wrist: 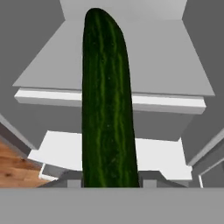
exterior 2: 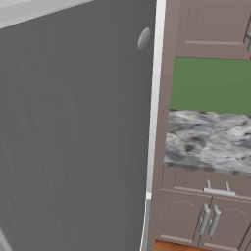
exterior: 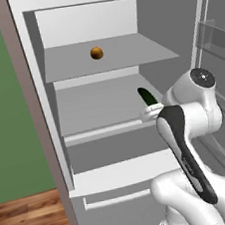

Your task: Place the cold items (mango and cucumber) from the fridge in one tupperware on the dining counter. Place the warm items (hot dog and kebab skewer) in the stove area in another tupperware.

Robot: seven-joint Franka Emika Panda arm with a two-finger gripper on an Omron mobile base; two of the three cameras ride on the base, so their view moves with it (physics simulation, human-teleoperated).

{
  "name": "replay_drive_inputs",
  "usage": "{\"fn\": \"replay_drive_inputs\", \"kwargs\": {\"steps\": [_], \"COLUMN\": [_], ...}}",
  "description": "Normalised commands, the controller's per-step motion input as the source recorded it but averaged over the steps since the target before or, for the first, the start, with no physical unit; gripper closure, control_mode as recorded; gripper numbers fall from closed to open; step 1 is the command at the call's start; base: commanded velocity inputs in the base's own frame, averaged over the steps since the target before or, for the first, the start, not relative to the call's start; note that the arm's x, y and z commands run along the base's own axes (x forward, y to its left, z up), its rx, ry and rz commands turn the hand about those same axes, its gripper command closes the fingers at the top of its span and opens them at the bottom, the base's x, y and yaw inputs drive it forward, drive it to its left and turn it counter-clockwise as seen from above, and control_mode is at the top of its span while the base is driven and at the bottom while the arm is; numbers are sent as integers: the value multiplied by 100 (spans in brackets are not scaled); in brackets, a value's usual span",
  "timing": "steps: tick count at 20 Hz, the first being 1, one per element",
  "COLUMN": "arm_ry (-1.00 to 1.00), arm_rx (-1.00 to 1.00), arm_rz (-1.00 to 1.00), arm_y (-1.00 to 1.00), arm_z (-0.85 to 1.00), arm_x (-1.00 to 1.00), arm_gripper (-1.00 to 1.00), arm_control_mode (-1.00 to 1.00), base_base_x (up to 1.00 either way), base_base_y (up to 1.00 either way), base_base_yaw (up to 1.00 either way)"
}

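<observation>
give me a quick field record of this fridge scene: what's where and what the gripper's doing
fridge: door open, shelves and a drawer front showing
mango: on the upper shelf, about midway back, untouched
cucumber: held between the fingers, sticking out along the gripper, above the middle shelf
gripper: at the right of the middle shelf, closed on the cucumber
counter: marbled top right of the fridge, cabinets below
task state: cucumber in hand, mango not yet picked

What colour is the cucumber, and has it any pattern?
Dark green, with lighter green streaks running along its length. The cucumber shows best in the hand view.
</observation>
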Motion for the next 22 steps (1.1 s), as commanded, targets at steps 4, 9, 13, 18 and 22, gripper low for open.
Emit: {"fn": "replay_drive_inputs", "kwargs": {"steps": [4, 9, 13, 18, 22], "arm_ry": [0, 0, 0, 0, 0], "arm_rx": [0, -2, -1, 0, 0], "arm_rz": [0, 0, 0, 0, 0], "arm_y": [0, 8, 15, 7, 0], "arm_z": [46, 52, 22, 1, 0], "arm_x": [-99, -69, -40, -20, 0], "arm_gripper": [100, 100, 100, 100, 100], "arm_control_mode": [-100, -100, -100, 100, 100], "base_base_x": [0, 0, 0, -41, -65], "base_base_y": [0, 0, 0, 17, 55], "base_base_yaw": [0, 0, 0, 0, 0]}}
